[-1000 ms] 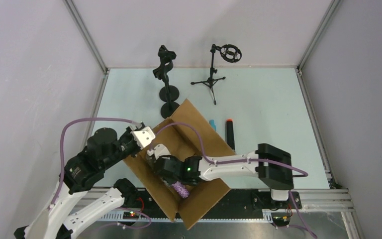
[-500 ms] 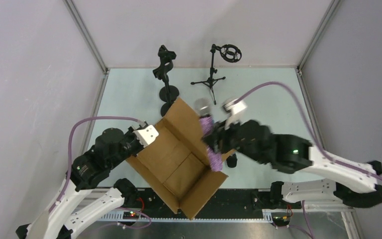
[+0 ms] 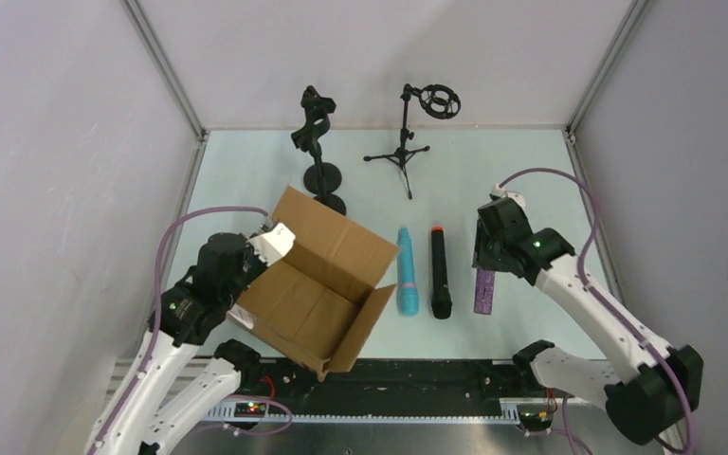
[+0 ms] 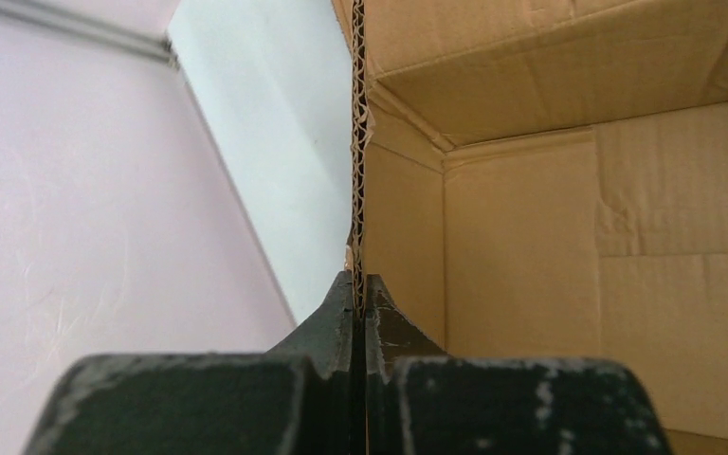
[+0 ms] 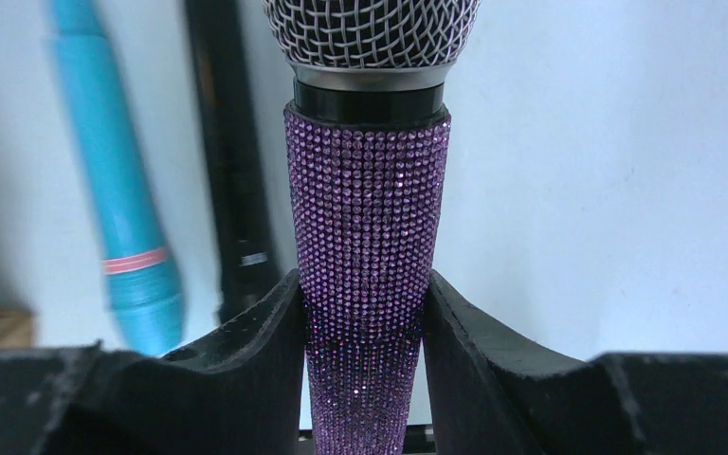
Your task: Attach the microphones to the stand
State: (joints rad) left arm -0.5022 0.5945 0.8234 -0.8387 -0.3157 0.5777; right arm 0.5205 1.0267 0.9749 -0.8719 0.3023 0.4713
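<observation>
While between right jaws, purple microphone [image 5: 367, 237].

No text, label, brand, number or sign can be read in any view. The black microphone [image 5: 230, 142] carries a small pale marking low on its body in the right wrist view, but it is too blurred to make out. The cardboard box [image 3: 336, 242] shows only plain brown faces and a small white label.

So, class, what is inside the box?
Only bare cardboard shows inside the box; nothing lies on the visible floor. The strip behind its near wall is hidden.
</observation>
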